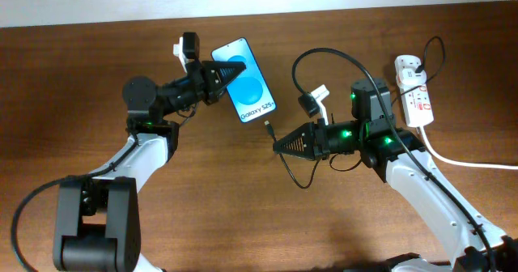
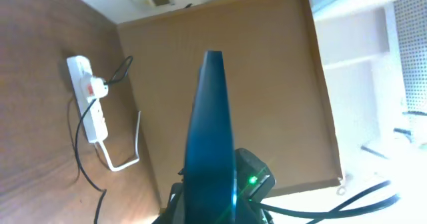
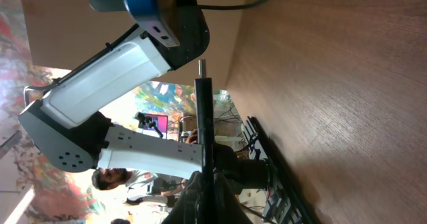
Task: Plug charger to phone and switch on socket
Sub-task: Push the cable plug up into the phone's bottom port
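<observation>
The phone (image 1: pixel 249 84), blue screen up, is held at its far left end by my left gripper (image 1: pixel 220 78), which is shut on it. In the left wrist view the phone (image 2: pixel 210 124) shows edge-on between the jaws (image 2: pixel 210 211). My right gripper (image 1: pixel 281 145) is shut on the charger's thin black cable just behind the connector tip (image 1: pixel 267 127). The tip lies close to the phone's near end, a small gap apart. In the right wrist view the connector (image 3: pixel 202 84) sticks out of the jaws (image 3: pixel 203 184) toward the phone (image 3: pixel 141 1). The white socket (image 1: pixel 414 90) lies at the far right with the black plug (image 1: pixel 413 76) in it.
The black cable loops across the table's middle (image 1: pixel 324 55), with my right wrist camera on its white mount beside it. The socket's thick white cord (image 1: pixel 469 160) runs off to the right. The socket also shows in the left wrist view (image 2: pixel 90 97). The table's far edge meets a wall.
</observation>
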Controlling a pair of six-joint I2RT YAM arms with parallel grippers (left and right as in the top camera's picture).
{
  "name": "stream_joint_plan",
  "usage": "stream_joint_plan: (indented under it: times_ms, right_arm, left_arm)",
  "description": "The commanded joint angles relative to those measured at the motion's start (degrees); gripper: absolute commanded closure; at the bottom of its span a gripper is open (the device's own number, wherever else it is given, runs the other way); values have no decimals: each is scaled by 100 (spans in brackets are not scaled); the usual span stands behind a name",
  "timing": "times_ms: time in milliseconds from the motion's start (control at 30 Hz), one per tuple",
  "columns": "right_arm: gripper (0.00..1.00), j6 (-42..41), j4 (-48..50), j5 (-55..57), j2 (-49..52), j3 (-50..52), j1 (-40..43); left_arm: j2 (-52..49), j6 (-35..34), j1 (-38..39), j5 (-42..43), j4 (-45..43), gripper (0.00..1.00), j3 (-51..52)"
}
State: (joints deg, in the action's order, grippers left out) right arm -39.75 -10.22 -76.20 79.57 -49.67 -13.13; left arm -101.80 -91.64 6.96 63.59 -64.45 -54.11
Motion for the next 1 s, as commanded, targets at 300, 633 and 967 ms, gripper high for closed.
stream_joint_plan:
  times_ms: [300, 633, 967]
  right_arm:
    - [96, -813, 920, -114, 31, 17, -376]
    - [96, -944, 1139, 35, 31, 17, -289]
    - [96, -1078, 1134, 59, 31, 17, -293]
  left_arm:
    - [35, -155, 2, -348, 24, 100, -68]
    - [35, -160, -127, 240, 22, 100, -68]
    - [35, -378, -138, 238, 22, 100, -68]
